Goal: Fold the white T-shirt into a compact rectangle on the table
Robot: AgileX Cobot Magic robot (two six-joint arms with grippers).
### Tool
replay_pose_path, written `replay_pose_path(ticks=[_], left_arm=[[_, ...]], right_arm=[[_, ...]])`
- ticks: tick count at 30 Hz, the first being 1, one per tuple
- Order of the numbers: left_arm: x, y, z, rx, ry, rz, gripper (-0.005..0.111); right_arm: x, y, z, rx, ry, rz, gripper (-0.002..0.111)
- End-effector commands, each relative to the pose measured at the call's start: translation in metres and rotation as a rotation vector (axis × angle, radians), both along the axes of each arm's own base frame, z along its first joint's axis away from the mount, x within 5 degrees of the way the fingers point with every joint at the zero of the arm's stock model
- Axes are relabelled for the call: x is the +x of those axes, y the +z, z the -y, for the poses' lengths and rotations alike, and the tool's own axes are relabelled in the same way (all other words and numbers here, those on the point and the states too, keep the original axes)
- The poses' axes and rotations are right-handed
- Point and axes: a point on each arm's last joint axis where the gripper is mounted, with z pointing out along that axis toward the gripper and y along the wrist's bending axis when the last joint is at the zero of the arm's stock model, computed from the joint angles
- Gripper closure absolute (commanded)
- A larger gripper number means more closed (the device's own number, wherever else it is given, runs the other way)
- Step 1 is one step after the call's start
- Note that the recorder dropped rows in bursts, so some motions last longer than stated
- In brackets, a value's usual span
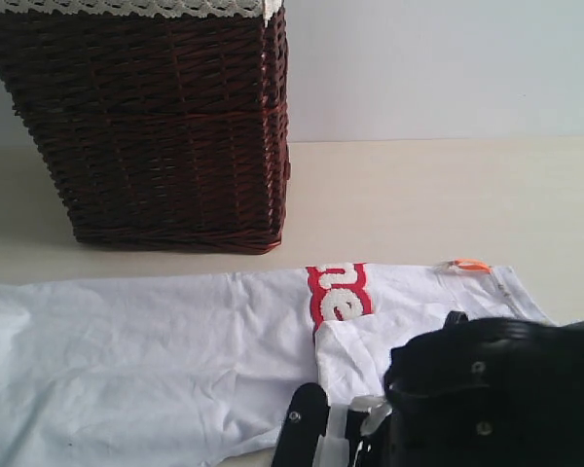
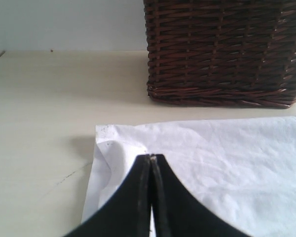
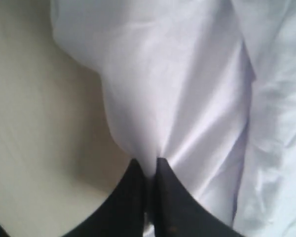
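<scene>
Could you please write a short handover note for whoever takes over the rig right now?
Right gripper: shut on a pinch of the T-shirt, with cloth drawn up between its jaws.
Left gripper: shut over a corner of the shirt; I cannot tell whether it grips cloth.
T-shirt: spread wide on the table in front of the basket, orange tag at the far edge.
Done: one flap appears folded over by the red lettering, hiding part of it.
Left: the remaining folds; it is not yet a compact rectangle.
</scene>
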Motion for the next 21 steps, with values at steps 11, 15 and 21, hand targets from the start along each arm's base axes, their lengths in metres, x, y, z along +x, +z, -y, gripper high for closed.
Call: replay_pose_path(ticks=[11, 15, 21], left_arm=[[0.0, 0.001, 0.0, 0.0, 0.003, 0.016, 0.107], [0.0, 0.001, 0.0, 0.0, 0.003, 0.016, 0.107], [0.0, 0.001, 0.0, 0.0, 0.003, 0.016, 0.107]], right_arm=[[0.042, 0.078, 0.016, -0.155, 0.109, 0.502, 0.106], [0.049, 0.075, 0.02, -0.092, 0.047, 0.474, 0.084], [0.063, 0.079, 0.033, -0.088, -0.099, 0.55, 0.066]])
